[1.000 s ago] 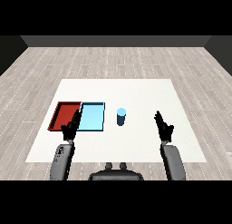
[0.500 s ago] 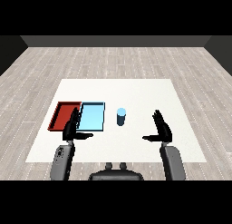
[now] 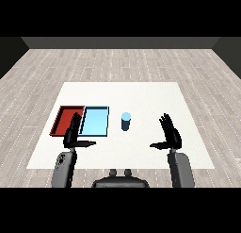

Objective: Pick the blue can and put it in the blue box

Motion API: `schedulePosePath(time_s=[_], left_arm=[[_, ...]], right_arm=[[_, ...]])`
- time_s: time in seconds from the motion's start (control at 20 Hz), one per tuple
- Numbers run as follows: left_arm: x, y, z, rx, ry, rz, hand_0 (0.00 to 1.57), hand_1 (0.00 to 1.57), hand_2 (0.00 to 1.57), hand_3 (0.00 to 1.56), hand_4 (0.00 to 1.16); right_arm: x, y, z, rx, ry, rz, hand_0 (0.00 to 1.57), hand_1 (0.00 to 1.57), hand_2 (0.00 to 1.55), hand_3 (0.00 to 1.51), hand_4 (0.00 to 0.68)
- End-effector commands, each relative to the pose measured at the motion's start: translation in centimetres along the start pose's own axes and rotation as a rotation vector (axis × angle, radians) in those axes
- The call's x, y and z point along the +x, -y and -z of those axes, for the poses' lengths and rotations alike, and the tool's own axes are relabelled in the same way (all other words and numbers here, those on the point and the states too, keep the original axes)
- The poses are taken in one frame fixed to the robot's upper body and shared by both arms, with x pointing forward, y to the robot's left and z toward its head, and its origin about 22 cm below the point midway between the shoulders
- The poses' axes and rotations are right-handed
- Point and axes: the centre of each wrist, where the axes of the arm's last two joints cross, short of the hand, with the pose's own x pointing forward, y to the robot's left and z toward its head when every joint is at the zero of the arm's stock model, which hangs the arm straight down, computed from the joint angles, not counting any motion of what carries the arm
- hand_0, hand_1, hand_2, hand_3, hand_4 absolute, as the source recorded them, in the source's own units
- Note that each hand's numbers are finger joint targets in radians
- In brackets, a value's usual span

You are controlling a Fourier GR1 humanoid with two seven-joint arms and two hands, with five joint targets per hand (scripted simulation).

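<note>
wood-plank floor around a white table (image 3: 141,93), dark walls behind. on the table: red tray (image 3: 62,120) and blue tray (image 3: 95,121) side by side, touching, at the left; blue can (image 3: 125,121) upright just right of the blue tray, apart from it, standing on the table. left hand (image 3: 73,134) hovers over the near edge where the two trays meet, fingers straight, thumb stuck out to the side, holding nothing. right hand (image 3: 170,133) is to the right of the can and nearer the robot, apart from it, fingers straight and spread upward, thumb pointing in toward the can, holding nothing. progress: nothing of the task is done as far as can be seen; can not grasped, not lifted, blue tray holds nothing. judged step: start of the reach, right hand being the likelier one since it is on the can's open side. left to do: bring the hand to the can, curl round it, lift, carry left over the tray wall, set it down inside the blue tray, let go. watch point: can stands near the tray wall, so a sideways nudge might tip it against the rim
</note>
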Motion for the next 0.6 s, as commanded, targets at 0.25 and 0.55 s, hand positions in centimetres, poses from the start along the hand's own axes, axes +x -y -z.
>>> schedulePosePath(time_s=[0.25, 0.55], left_arm=[[2.2, -0.7, -1.8, 0.016, 0.038, -0.047, 0.00, 0.00, 0.00, 0.00, 0.00], [1.7, 1.5, 0.3, 0.031, 0.039, -0.039, 0.00, 0.00, 0.00, 0.00, 0.00]], right_arm=[[-1.9, 2.7, 2.1, -0.026, -0.030, 0.073, 0.00, 0.00, 0.00, 0.00, 0.000], [-3.8, -2.5, 4.3, -0.038, -0.104, 0.106, 0.00, 0.00, 0.00, 0.00, 0.000]])
